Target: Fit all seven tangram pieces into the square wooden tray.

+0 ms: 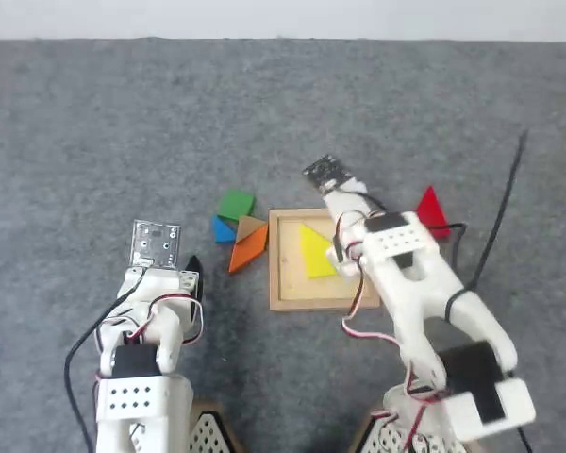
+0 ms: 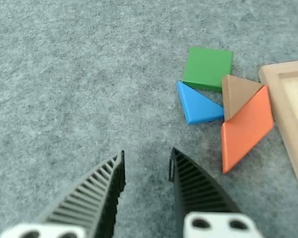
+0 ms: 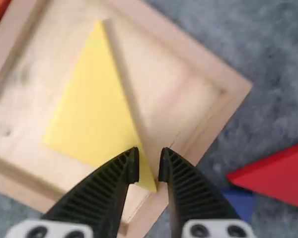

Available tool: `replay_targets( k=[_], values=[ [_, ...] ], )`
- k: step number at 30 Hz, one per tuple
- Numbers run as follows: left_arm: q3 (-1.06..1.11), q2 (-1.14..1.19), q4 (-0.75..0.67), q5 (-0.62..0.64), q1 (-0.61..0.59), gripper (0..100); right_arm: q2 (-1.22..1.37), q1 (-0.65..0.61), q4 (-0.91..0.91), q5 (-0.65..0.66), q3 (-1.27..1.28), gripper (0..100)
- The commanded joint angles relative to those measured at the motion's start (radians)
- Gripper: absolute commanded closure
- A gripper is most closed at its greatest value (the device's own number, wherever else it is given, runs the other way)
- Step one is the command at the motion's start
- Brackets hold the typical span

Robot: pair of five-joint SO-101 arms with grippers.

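Observation:
The square wooden tray (image 1: 275, 260) lies mid-table with a yellow triangle (image 1: 315, 251) flat inside it. My right gripper (image 3: 147, 163) is down at that triangle's (image 3: 94, 109) near corner, open by a narrow gap with that corner between the fingers. Left of the tray cluster a green square (image 2: 207, 67), a blue triangle (image 2: 197, 104), a brown triangle (image 2: 237, 91) and an orange parallelogram (image 2: 246, 127). My left gripper (image 2: 147, 161) is open over bare carpet, short of that cluster. A red triangle (image 1: 431, 209) lies right of the tray.
Grey carpet covers the table. A dark blue piece (image 3: 242, 203) peeks out beside the red triangle (image 3: 275, 176), off the tray's rim (image 3: 232, 89). The right arm (image 1: 415, 283) stretches over the tray's right side. Open carpet spreads to the far left and back.

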Motion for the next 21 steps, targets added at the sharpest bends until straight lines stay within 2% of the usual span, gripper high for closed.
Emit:
replay_targets(
  k=[1, 5, 9, 17, 21],
  values=[
    [-0.005, -0.020, 0.006, -0.006, -0.002, 85, 0.073, 0.018, -0.019, 0.015, -0.126, 90.7],
    [-0.005, -0.020, 0.006, -0.006, -0.002, 85, 0.194, 0.019, -0.048, 0.014, -0.242, 90.7],
    [-0.005, -0.020, 0.006, -0.006, -0.002, 85, 0.246, 0.038, -0.061, -0.043, -0.295, 90.7],
    [-0.005, -0.020, 0.006, -0.006, -0.002, 85, 0.117, 0.050, -0.091, -0.221, -0.284, 90.7],
    [-0.005, -0.020, 0.006, -0.006, -0.002, 85, -0.035, 0.041, -0.114, -0.227, -0.130, 90.7]
  ],
)
